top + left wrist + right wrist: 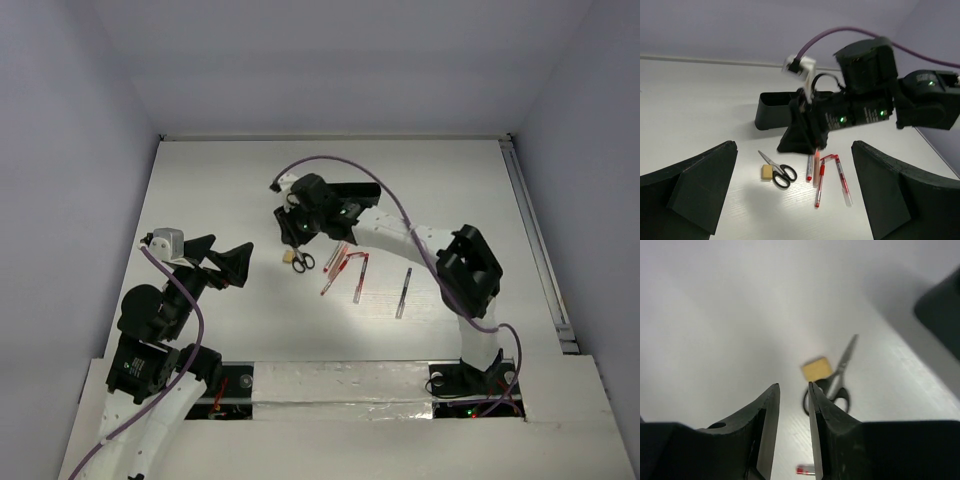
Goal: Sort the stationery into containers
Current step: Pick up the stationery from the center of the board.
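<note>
my right gripper (793,387), barely parted and empty, sits nearest the scissors (832,386), handles facing it; left gripper (225,258) gapes empty.

A robot lab cell: white table (250,170) boxed by plain lilac walls (80,150).

Boxed in by pale lilac walls (70,150).
Floored with a white counter (220,180), edged with metal rail (540,250) at 3 o'clock, silvery tape (340,385) at 6.
</note>
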Motion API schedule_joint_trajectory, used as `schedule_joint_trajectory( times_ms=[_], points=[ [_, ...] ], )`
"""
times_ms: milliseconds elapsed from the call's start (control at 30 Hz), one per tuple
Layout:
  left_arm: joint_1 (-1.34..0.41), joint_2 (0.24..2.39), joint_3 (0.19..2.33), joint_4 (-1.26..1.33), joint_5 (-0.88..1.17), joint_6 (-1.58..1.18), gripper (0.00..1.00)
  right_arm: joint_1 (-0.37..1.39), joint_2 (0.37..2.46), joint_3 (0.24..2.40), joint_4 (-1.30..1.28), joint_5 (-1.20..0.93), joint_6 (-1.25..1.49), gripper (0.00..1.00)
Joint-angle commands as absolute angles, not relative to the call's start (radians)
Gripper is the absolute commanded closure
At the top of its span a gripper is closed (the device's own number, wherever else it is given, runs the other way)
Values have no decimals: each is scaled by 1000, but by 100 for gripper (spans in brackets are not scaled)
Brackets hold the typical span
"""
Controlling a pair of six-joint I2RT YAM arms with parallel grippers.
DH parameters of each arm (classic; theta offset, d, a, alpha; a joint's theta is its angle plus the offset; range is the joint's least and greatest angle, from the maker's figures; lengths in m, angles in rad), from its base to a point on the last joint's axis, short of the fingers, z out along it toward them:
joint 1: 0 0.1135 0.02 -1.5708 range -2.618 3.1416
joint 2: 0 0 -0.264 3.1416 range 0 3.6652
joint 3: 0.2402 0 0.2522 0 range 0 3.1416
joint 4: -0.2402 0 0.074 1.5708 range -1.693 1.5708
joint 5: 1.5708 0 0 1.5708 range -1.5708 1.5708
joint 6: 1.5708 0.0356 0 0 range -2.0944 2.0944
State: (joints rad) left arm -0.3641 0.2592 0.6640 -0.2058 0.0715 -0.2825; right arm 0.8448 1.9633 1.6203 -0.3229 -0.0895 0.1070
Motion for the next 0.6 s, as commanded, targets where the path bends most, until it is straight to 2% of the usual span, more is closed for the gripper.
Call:
schedule_joint_trajectory(
  times_ms=[0, 133, 200, 567],
  points=[
    [-359, 256, 672, -149, 84, -278, 1, 871, 2005, 1606, -295, -112, 161, 65],
    [-359, 255, 672, -147, 84, -278, 1, 880, 2025, 1577, -267, -132, 227, 57],
    [-359, 255, 672, -147, 84, -278, 1, 881, 2036, 1554, -255, -137, 242, 49],
    [-359, 255, 672, -147, 87, -278, 1, 890, 2126, 1580, -250, -118, 285, 45]
  ],
)
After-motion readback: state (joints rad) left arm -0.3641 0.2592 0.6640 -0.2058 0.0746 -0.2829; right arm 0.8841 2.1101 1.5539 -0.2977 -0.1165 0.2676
